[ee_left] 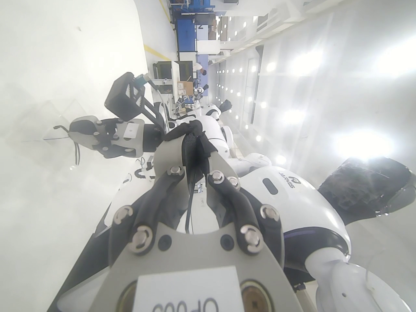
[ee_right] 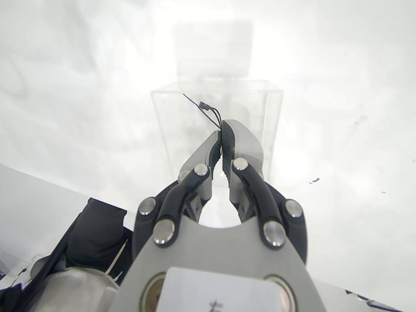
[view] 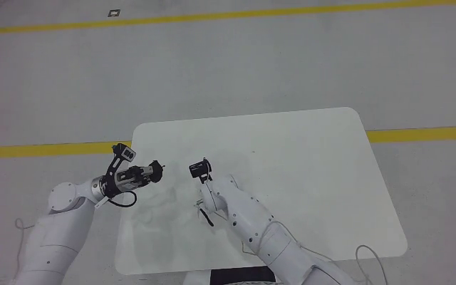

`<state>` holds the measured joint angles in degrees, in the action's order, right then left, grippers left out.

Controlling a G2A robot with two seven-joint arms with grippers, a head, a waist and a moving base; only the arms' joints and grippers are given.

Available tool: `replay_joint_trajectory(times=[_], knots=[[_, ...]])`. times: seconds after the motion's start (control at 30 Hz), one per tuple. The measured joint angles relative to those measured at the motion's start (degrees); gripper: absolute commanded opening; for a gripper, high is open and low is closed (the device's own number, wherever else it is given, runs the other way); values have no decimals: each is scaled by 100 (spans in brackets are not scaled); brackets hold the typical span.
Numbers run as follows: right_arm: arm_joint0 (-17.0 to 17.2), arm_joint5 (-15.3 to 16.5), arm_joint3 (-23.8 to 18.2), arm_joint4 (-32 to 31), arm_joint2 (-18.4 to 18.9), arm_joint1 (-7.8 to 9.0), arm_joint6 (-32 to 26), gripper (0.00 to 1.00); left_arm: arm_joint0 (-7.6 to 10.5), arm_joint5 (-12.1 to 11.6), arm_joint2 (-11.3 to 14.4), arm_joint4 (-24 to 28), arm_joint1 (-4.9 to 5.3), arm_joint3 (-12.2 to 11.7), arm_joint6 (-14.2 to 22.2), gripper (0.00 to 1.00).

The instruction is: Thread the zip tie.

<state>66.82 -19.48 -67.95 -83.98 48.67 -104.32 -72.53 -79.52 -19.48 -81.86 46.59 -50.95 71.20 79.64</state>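
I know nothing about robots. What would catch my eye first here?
The right claw pinches a thin black zip tie, its small head and tip poking out by a clear box. Seen from above, the left claw faces it over the near left part of the white table.

Your top camera sits above the arms and looks down on the white table (view: 306,171), far enough back that you get the whole tabletop and the floor (view: 228,64) around it. Your left wrist camera rides close behind the left gripper (ee_left: 193,134) and faces sideways across the table, rolled so the tabletop stands along one edge. Farther off it catches the right gripper (ee_left: 74,130) and the room behind. Your right wrist camera looks down from close behind the right gripper onto the table and a clear box (ee_right: 169,124). All three views share the tabletop around the right gripper.
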Motion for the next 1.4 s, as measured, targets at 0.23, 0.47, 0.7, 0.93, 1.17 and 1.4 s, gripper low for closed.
replay_joint_trajectory(times=[0.23, 0.47, 0.7, 0.93, 1.17, 1.4], knots=[[-204, 0, 405, 229, -86, -66, 160, 13, 0, 0, 0, 0, 0, 0, 0, 0], [-304, 0, 574, 276, -101, -104, 192, 11, 0, 0, 0, 0, 0, 0, 0, 0], [-305, 0, 530, 157, -117, -109, 163, 16, 0, 0, 0, 0, 0, 0, 0, 0], [-332, 0, 535, 129, -255, -106, 56, 16, 0, 0, 0, 0, 0, 0, 0, 0], [-404, 0, 700, 197, -330, -125, 59, 15, 0, 0, 0, 0, 0, 0, 0, 0], [-511, 0, 906, 306, -401, -160, 101, 2, 0, 0, 0, 0, 0, 0, 0, 0]])
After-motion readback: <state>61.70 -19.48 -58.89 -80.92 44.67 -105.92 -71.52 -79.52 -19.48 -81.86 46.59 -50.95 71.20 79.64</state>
